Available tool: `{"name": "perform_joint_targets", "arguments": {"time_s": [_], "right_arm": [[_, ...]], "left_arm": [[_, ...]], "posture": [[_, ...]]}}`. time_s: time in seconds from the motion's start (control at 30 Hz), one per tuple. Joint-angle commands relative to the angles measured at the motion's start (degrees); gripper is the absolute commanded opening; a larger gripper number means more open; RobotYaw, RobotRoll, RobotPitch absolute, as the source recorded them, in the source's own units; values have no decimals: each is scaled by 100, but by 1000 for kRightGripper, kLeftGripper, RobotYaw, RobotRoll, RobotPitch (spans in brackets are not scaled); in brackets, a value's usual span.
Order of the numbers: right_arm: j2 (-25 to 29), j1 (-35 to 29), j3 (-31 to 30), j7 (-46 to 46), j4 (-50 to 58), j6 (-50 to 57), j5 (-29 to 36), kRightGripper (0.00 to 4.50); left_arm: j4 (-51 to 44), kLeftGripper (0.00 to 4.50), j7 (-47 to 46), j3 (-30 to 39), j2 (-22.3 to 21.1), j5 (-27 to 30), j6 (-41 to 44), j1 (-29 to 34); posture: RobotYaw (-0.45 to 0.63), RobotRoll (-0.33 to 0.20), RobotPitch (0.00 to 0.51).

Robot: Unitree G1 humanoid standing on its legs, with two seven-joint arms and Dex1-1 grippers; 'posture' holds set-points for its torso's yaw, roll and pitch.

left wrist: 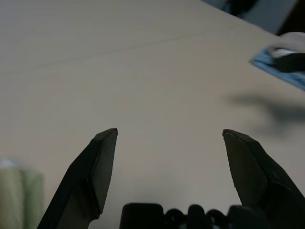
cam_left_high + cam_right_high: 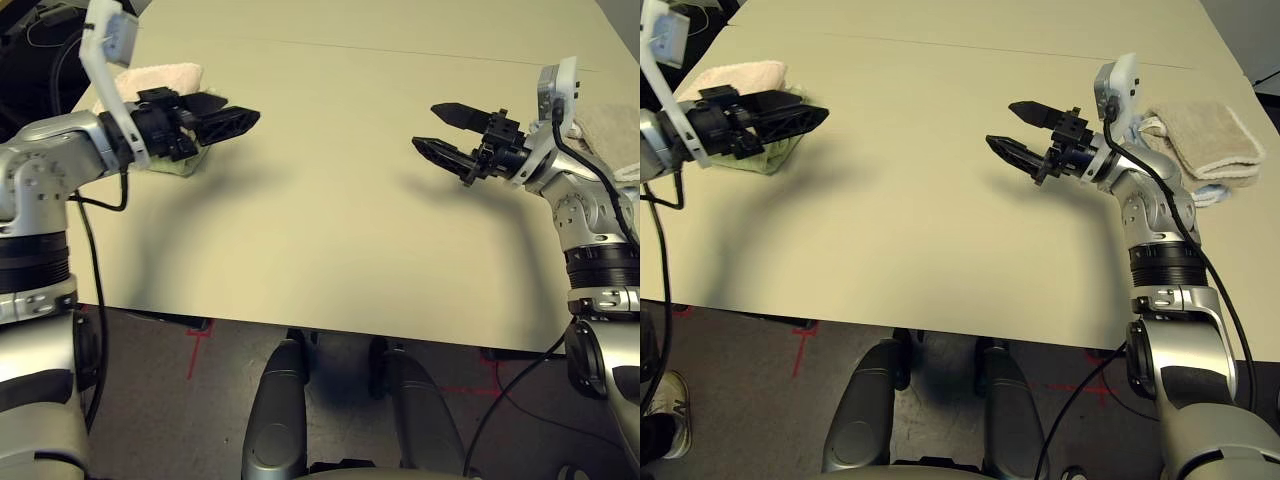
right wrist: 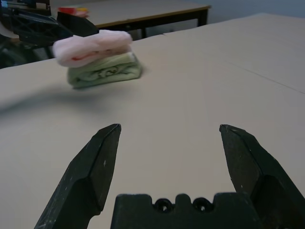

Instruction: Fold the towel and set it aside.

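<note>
The towel [image 3: 93,45], pale pink, lies folded on top of a folded green towel [image 3: 105,74] at the table's far left. My left gripper [image 2: 235,118] hovers just to the right of that stack, above the table, open with nothing between its fingers [image 1: 102,167]. My right gripper [image 2: 425,126] hangs over the right half of the table, pointing left towards the stack. It is open and holds nothing; its fingers [image 3: 95,167] stand wide apart.
A folded beige towel [image 2: 1205,140] rests at the table's right edge on a blue cloth [image 2: 1205,192]. The beige table [image 2: 330,230] is bare between the two grippers. Its near edge runs just in front of my body.
</note>
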State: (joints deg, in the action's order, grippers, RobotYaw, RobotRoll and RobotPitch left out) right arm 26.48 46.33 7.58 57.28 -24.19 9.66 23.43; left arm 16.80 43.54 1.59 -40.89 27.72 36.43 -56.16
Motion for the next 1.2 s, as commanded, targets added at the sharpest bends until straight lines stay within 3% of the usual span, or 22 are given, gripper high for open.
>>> {"name": "perform_joint_targets", "arguments": {"time_s": [0.03, 0.2, 0.33, 0.47, 0.8, 1.2], "right_arm": [[-181, -130, 124, -929, 61, -250, -322, 4500], [-597, -129, 348, -2743, -148, -705, -829, 4500], [-792, -37, 422, -3673, -504, -1028, -1130, 4500], [-871, 95, 528, -4301, -948, -1358, -1259, 4500], [-953, 76, 779, -5012, -1771, -2624, -1304, 4500], [-917, -152, 797, -4893, -1798, -2627, -1220, 4500]], "left_arm": [[716, 4472, -694, 50, 447, -641, -820, -144], [1677, 4472, -2059, 503, 1217, -1105, -2050, -239], [2325, 4472, -2779, 848, 1761, -1248, -2983, -343], [2887, 4472, -3470, 969, 2017, -1546, -3662, -396], [3344, 4472, -3264, 916, 2303, -1726, -4610, -29], [3374, 4472, -3231, 1022, 2160, -1791, -4973, 254]], "posture": [[123, 0, 218], [108, 0, 223], [97, 0, 229], [86, 0, 235], [65, 0, 266], [53, 0, 261]]}}
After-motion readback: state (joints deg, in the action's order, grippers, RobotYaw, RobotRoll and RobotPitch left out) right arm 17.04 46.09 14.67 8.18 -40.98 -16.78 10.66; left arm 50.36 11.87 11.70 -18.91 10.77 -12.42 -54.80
